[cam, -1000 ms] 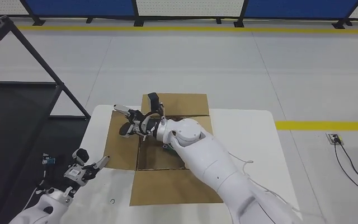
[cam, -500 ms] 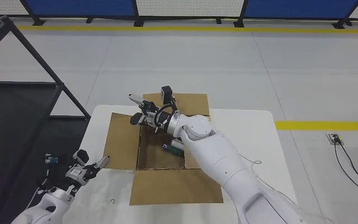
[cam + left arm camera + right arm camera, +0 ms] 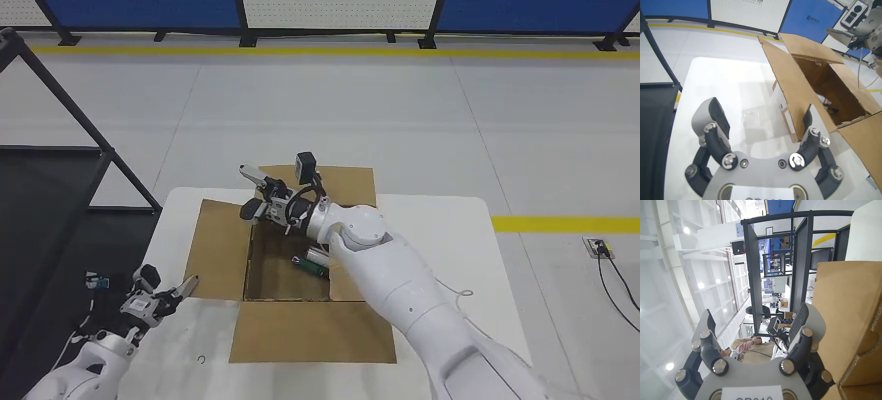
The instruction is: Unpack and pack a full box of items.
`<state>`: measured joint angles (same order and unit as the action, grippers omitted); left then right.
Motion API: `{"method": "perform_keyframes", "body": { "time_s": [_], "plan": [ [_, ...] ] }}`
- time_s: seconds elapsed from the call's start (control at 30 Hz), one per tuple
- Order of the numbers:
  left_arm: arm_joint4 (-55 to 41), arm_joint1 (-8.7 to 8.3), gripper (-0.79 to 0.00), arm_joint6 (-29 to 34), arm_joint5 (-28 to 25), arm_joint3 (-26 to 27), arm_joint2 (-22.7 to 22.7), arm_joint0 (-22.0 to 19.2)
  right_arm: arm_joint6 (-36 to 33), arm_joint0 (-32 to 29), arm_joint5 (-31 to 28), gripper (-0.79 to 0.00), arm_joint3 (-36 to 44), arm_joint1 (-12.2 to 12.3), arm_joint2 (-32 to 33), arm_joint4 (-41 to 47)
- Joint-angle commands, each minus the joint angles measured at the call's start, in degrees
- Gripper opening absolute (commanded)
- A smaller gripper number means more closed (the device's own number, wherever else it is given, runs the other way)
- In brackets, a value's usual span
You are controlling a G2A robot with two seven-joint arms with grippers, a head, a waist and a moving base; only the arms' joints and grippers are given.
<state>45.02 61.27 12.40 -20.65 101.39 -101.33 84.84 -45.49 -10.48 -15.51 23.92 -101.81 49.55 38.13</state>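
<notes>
An open cardboard box (image 3: 310, 335) stands mid-table with all flaps folded out. Inside lie a green item (image 3: 311, 263) with a dark end and a white tube (image 3: 823, 99). My right gripper (image 3: 247, 190) hangs open and holds nothing above the box's far left corner, next to the left flap (image 3: 846, 313); its fingers (image 3: 800, 319) are spread wide, pointing out past the table. My left gripper (image 3: 165, 300) is open and holds nothing (image 3: 762, 109), low over the table at the box's near left corner (image 3: 797, 85). The right gripper (image 3: 844, 39) is seen high beyond the box.
The white table (image 3: 200, 215) has bare room left of the box. A small ring-like bit (image 3: 201, 359) lies near the front edge. A black metal frame (image 3: 60, 110) stands beside the table's left end.
My right gripper has swung from over the left flap toward the box's far left corner, uncovering the items inside. The left gripper has barely shifted.
</notes>
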Motion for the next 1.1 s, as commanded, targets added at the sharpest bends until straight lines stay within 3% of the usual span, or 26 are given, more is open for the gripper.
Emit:
{"method": "perform_keyframes", "body": {
  "time_s": [0.0,0.4,0.67,0.9,1.07],
  "plan": [
    [-0.5,0.0,0.0,-0.7,-0.3,2.1,-0.9,1.2,-0.2,-0.2,-0.3,0.0,0.3,0.3,0.6,-0.4],
    [-1.1,0.16,0.0,-2.9,0.2,8.9,-3.6,5.6,-2.5,-1.7,-2.4,0.0,3.3,3.4,4.6,-5.4],
    [-1.9,0.26,0.0,-4.1,0.4,14.4,-5.5,6.5,-6.2,-4.5,-4.2,0.0,7.0,8.0,10.5,-9.9],
    [-2.4,0.14,0.0,0.0,0.5,20.4,-3.0,3.4,-10.0,-12.3,-5.2,0.0,17.9,13.7,18.9,-16.0],
    [-2.3,0.07,0.0,6.3,1.3,20.8,4.7,-3.3,-13.0,-22.5,-3.9,0.0,32.6,18.1,28.8,-18.8]
  ]
}}
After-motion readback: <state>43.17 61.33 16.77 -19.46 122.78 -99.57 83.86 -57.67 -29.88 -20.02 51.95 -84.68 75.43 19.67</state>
